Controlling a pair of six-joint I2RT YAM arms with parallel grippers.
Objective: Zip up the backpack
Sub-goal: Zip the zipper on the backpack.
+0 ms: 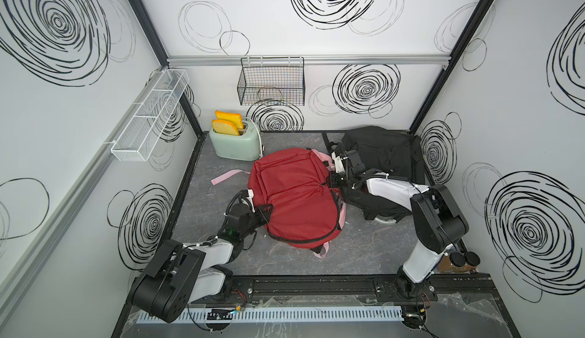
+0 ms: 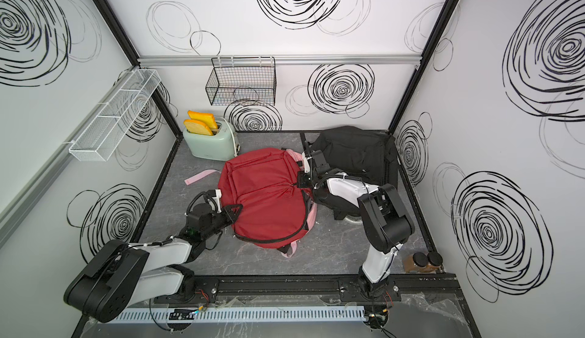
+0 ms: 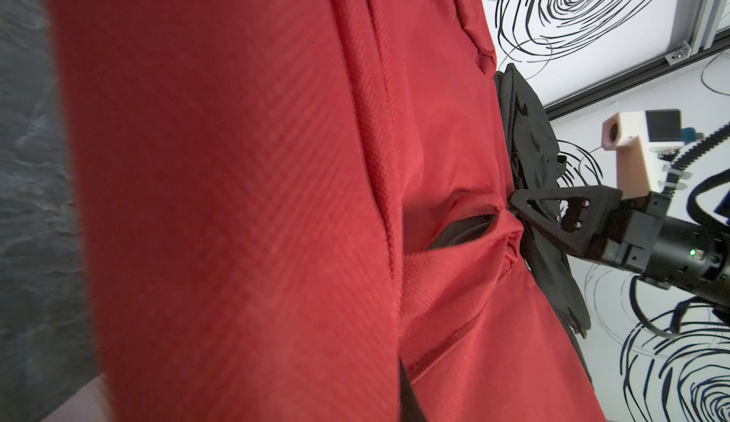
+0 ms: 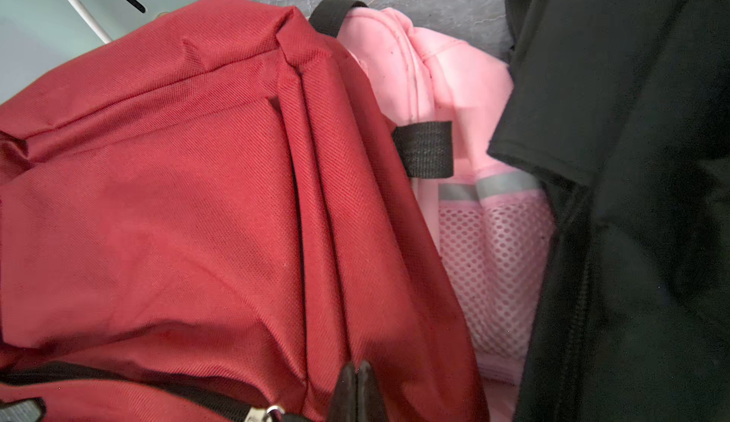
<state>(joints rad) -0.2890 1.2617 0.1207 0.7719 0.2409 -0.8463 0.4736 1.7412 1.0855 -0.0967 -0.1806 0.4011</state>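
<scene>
The red backpack [image 1: 294, 194] [image 2: 264, 191] lies flat in the middle of the floor, with its pink padded straps [image 4: 474, 242] under its right side. My left gripper [image 1: 268, 210] [image 2: 238, 210] is shut on the backpack's left edge, and red cloth [image 3: 237, 202] fills its wrist view. My right gripper [image 1: 329, 184] [image 2: 299, 182] [image 4: 357, 368] sits at the right edge where the cloth puckers, its tips pressed together. The metal zipper slider [image 4: 272, 412] lies just beside those tips on the black zipper tape [image 4: 118, 376]. A short dark gap [image 3: 462, 230] shows in the zipper line.
A black bag [image 1: 383, 156] lies against the back right corner, under my right arm. A mint toaster [image 1: 235, 143] holding bread slices stands at the back left. A loose pink strap [image 1: 226, 176] trails left. Two dark-lidded jars [image 1: 463, 260] stand at front right. Wire baskets [image 1: 270, 85] hang on the walls.
</scene>
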